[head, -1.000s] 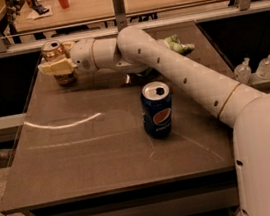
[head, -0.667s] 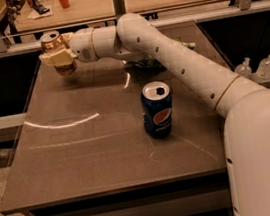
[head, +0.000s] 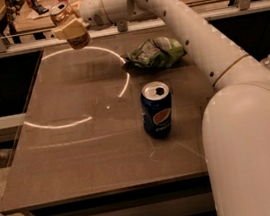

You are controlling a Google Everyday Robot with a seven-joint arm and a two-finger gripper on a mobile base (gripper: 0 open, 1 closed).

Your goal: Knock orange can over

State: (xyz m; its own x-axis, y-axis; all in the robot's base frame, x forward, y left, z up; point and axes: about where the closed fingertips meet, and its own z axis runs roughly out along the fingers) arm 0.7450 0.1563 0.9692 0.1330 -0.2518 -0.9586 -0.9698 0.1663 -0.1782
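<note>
Moved since prior frame: pincer (head: 69,28) w/ orange can (head: 80,39) has gone up and a little to the right. Can is now tilted, silver top leaning left. Base is off desk, not touching. Arm (head: 177,17) shift has uncovered green snack bag (head: 156,52).

Item 1, far left: orange can, pinched mid-body by pincer. Handling est.: thin metal, light if empty, smooth/slippery, dents under hard squeeze, rolls once down. Best contact: upper wall, for tipping.

Item 2, centre: blue Pepsi can (head: 157,110), upright, opened, well apart from item 1.

Item 3, far, right of centre: green snack bag, crumpled.

Edges/room: far and left desk edges near orange can, so roll-off is a risk. Open desk lies near side, left of Pepsi can. Tip that way.
</note>
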